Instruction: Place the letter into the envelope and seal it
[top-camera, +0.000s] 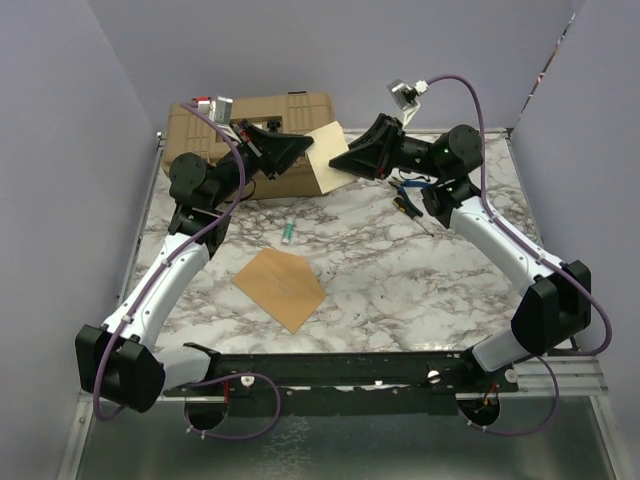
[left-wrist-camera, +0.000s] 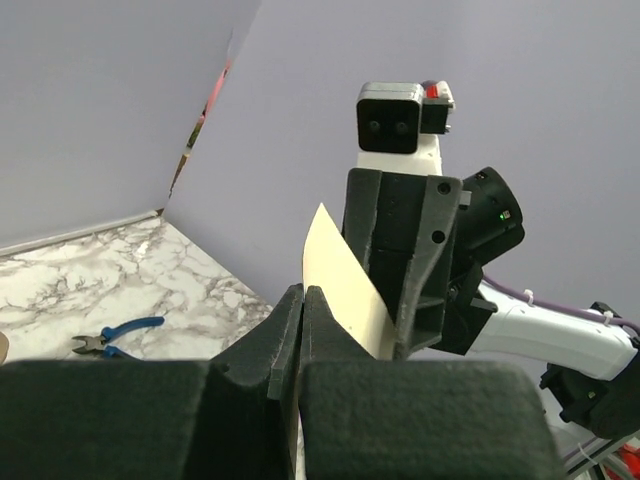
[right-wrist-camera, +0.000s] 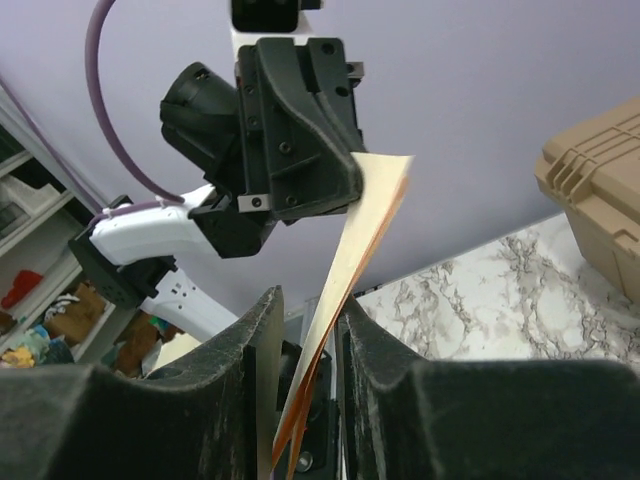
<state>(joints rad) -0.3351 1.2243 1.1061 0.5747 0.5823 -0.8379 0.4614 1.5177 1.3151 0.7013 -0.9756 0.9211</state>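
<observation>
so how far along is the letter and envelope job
Done: the pale peach paper letter is up in the air, off the tabletop. In hand: it is pinched in the left gripper, its other edge between the fingers of the right gripper. Left: the orange-brown kraft envelope lies apart on the marble table, so inserting and sealing remain.

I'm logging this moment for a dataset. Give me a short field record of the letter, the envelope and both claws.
letter: held up off the table, between both claws, in front of the tan case
left claw: shut on the letter
right claw: fingers either side of the letter; clamping unclear
envelope: flat on the table, near centre, no claw touching it
other items: blue-handled pliers, small green tube
task status: letter not yet in the envelope
</observation>
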